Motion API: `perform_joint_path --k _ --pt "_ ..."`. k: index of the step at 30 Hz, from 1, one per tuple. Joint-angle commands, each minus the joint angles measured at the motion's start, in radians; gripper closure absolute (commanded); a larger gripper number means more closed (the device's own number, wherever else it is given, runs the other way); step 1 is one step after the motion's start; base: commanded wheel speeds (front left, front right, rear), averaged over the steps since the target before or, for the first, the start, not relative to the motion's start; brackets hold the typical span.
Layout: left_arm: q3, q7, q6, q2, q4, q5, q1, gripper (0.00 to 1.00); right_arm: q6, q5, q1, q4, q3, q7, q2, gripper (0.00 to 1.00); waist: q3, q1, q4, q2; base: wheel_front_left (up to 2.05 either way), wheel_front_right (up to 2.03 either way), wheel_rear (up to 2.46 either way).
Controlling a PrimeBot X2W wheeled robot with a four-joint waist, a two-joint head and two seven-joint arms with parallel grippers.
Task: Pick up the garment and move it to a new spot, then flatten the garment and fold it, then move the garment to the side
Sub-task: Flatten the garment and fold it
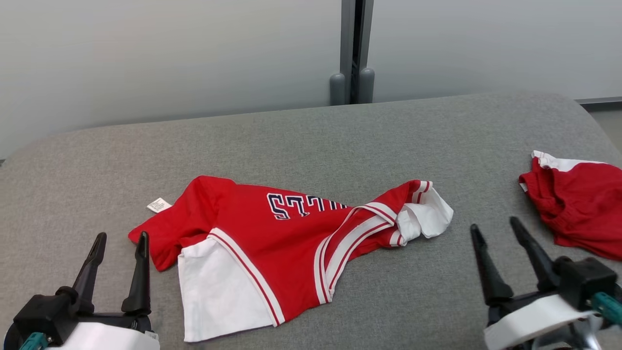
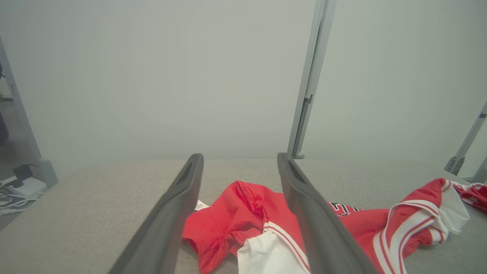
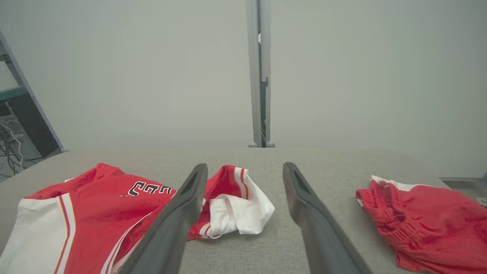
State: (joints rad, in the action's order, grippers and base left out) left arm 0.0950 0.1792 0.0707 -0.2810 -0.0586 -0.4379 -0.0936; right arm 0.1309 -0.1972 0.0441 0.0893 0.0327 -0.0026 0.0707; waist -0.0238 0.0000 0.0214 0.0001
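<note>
The garment (image 1: pixel 286 238), a red jersey T-shirt with white sleeves, striped trim and dark lettering, lies crumpled in the middle of the grey padded surface (image 1: pixel 311 136). One white sleeve points toward me, the other is bunched at the right. My left gripper (image 1: pixel 120 244) stands open at the lower left, just beside the shirt's red left corner. The left wrist view has the garment (image 2: pixel 247 217) between and beyond its fingers (image 2: pixel 175 213). My right gripper (image 1: pixel 495 231) is open at the lower right, apart from the shirt's bunched sleeve (image 3: pixel 236 205).
A second red piece of clothing with a white edge (image 1: pixel 578 209) lies at the right edge of the surface, close to my right gripper, also seen as red clothing (image 3: pixel 422 213). A white tag (image 1: pixel 159 205) sticks out by the shirt's left. Behind stands a pale wall with a grey post (image 1: pixel 354 48).
</note>
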Motion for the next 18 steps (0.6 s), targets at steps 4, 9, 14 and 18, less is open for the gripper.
perform_joint_path --k 4,9,14,18 --pt "0.004 0.003 -0.002 -0.007 -0.016 0.005 0.037 0.0 0.0 -0.003 -0.076 -0.018 0.212 0.05 0.065 0.0 -0.04 0.0 -0.06 -0.0001 0.0 0.0 0.0" --pt "0.021 0.019 -0.018 0.006 -0.007 -0.001 0.086 0.0 0.0 -0.015 -0.187 -0.101 0.456 0.108 0.114 0.0 -0.106 0.0 -0.151 -0.0001 0.0 0.0 0.0" --pt "0.041 0.043 -0.043 0.029 0.03 -0.006 0.146 0.0 0.0 -0.06 -0.315 -0.213 0.663 0.123 0.143 0.0 -0.173 0.0 -0.237 -0.0001 0.0 0.0 0.0" --pt "0.047 0.058 -0.055 0.045 0.057 -0.01 0.18 0.0 0.0 -0.091 -0.396 -0.285 0.76 0.12 0.151 0.0 -0.201 0.0 -0.279 -0.0001 0.0 0.0 0.0"
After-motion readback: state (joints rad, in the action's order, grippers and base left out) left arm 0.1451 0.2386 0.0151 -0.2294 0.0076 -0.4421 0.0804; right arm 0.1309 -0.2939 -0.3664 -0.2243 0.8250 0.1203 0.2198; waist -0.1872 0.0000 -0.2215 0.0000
